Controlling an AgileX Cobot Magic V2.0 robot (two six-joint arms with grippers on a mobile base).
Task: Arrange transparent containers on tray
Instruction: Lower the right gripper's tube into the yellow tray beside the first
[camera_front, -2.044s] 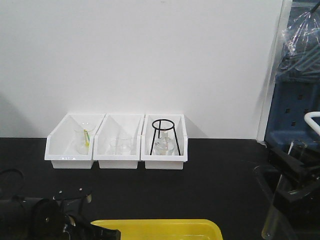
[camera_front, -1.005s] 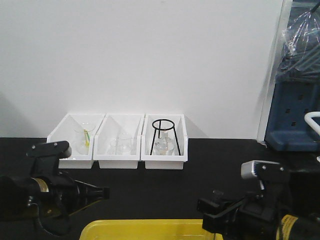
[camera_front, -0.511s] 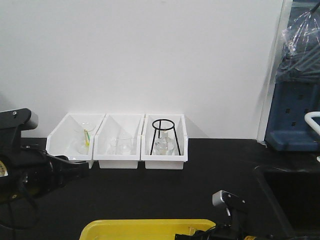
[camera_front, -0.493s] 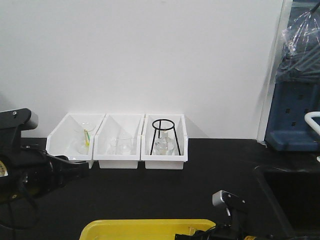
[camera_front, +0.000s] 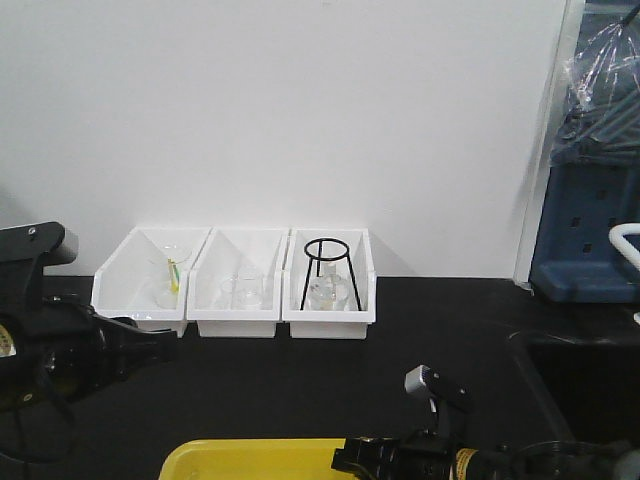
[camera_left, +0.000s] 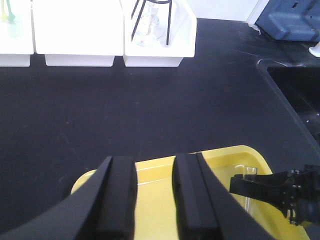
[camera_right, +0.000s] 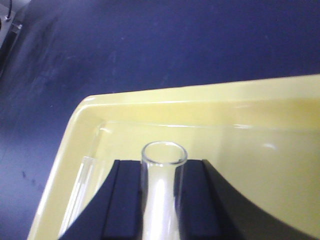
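Test tube (camera_right: 161, 200) in right claw (camera_right: 159, 210)

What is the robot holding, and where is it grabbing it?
The right gripper holds a glass test tube, pinched between its fingers just below the open mouth, over the yellow tray. The left gripper holds nothing.

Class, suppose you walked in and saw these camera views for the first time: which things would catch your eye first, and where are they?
The large bright yellow plastic tray stands out against the black tabletop, at its near edge. Over it, the right gripper is shut on a clear glass test tube, with a second clear tube lying along the tray's edge beside it. At the back wall stand three white plastic bins holding glassware, the right one with a black wire tripod.
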